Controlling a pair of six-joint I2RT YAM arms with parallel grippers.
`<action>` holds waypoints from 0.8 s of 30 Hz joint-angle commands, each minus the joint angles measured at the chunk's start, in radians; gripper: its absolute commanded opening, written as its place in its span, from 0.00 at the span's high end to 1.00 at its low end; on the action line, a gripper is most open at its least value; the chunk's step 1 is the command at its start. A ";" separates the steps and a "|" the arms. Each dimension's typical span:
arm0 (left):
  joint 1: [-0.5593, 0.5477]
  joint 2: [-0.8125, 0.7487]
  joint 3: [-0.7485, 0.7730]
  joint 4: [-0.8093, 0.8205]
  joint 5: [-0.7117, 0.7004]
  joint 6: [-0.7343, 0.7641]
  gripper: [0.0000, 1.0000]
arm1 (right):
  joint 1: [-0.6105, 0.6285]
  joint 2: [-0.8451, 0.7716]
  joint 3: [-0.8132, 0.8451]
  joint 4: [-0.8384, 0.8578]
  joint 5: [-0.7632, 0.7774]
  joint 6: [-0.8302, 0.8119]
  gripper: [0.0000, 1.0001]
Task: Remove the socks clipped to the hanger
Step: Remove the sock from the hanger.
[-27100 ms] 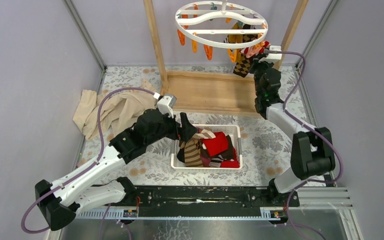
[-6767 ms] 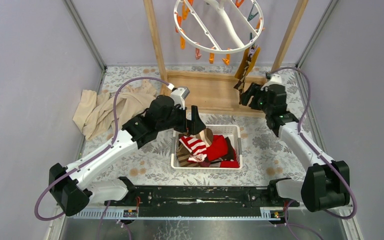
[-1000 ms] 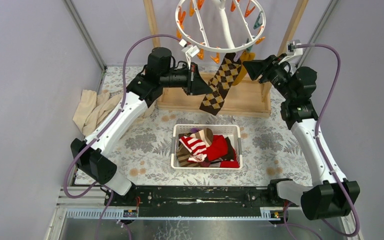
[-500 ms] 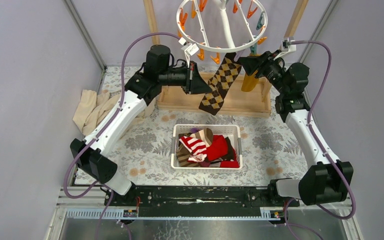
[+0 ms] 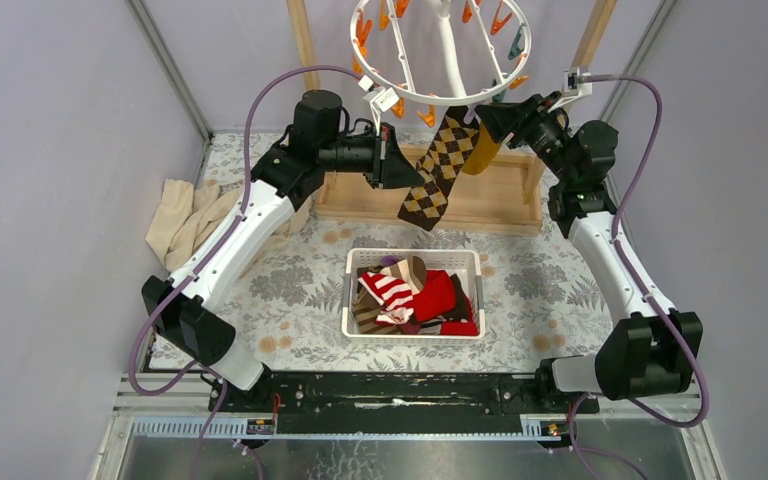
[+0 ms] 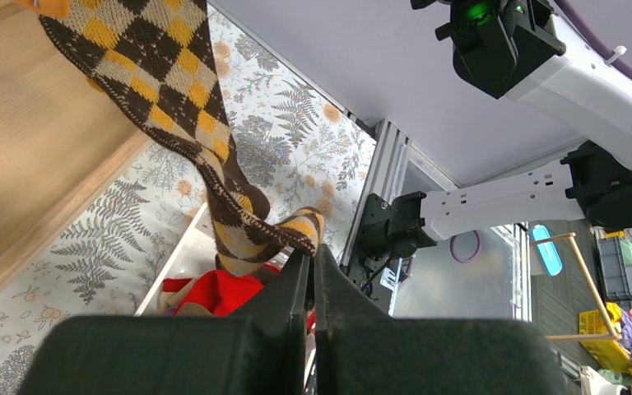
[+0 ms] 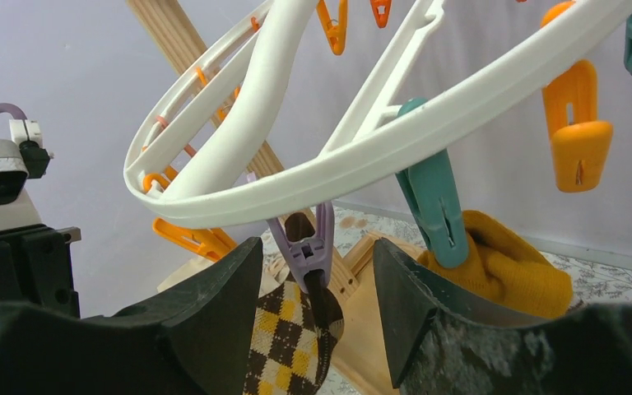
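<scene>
The left gripper (image 6: 313, 263) is clamped on the argyle sock (image 5: 438, 170) and the right gripper (image 7: 313, 271) is open astride the purple clip (image 7: 306, 247) at six o'clock on the hanger (image 7: 296, 181); a mis-seated squeeze may swing the hanger and leave the sock clipped.

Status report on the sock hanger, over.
Left gripper shut on argyle sock. Right gripper open, straddling its purple clip. Mustard sock clipped close beside.

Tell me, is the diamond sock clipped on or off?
On. A purple clip pinches the diamond sock under the hanger.
</scene>
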 commanded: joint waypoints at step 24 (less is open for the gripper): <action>0.010 0.002 0.031 -0.006 0.030 -0.004 0.96 | -0.005 0.050 0.090 0.140 -0.031 0.076 0.58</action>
